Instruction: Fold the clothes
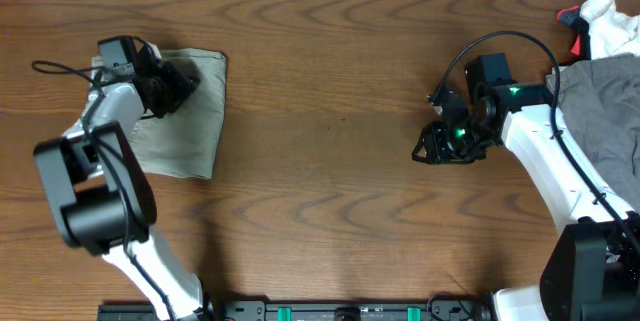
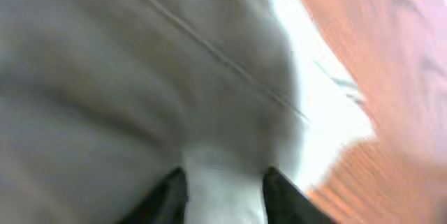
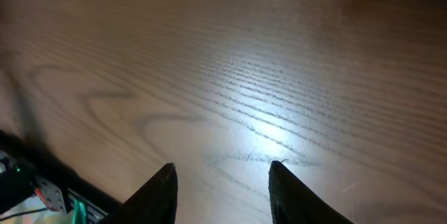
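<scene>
The pale khaki-green shorts (image 1: 192, 116) lie folded in a compact rectangle at the far left of the table. My left gripper (image 1: 165, 89) is down on their upper part. In the blurred left wrist view the cloth (image 2: 140, 77) fills most of the frame, and a pale fold of it sits between the spread fingers (image 2: 225, 182). My right gripper (image 1: 432, 146) hovers open and empty over bare wood at the right. The right wrist view shows only table between its fingers (image 3: 222, 182).
A darker grey garment (image 1: 600, 111) lies at the right edge under the right arm. A small white-and-red cloth item (image 1: 598, 21) sits at the far right corner. The wooden table (image 1: 330, 161) stretches between the two arms.
</scene>
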Motion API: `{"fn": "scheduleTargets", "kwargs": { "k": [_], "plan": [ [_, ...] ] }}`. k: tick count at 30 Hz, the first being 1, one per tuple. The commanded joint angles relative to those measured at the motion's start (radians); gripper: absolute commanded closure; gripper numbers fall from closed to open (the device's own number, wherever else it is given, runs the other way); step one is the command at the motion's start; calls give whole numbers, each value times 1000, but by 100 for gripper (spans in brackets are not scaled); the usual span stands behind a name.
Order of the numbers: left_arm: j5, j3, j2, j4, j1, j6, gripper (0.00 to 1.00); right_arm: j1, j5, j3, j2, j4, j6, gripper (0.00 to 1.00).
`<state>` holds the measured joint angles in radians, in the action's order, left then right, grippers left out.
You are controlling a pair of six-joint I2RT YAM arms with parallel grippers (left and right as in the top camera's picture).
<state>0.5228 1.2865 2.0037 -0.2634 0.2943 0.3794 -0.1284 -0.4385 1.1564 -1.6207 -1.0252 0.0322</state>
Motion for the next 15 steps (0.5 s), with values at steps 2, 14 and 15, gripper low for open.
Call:
{"fn": "scheduleTargets", "kwargs": {
  "k": [2, 14, 15],
  "plan": [
    [46, 9, -235, -97, 2, -180, 57, 15, -16, 14, 13, -3, -17, 56],
    [42, 10, -843, -670, -2, -435, 54, 25, -67, 74, 192, 21, -4, 51],
    [37, 10, -883, -721, -4, -472, 54, 25, -67, 80, 228, 33, -4, 50]
  ]
}}
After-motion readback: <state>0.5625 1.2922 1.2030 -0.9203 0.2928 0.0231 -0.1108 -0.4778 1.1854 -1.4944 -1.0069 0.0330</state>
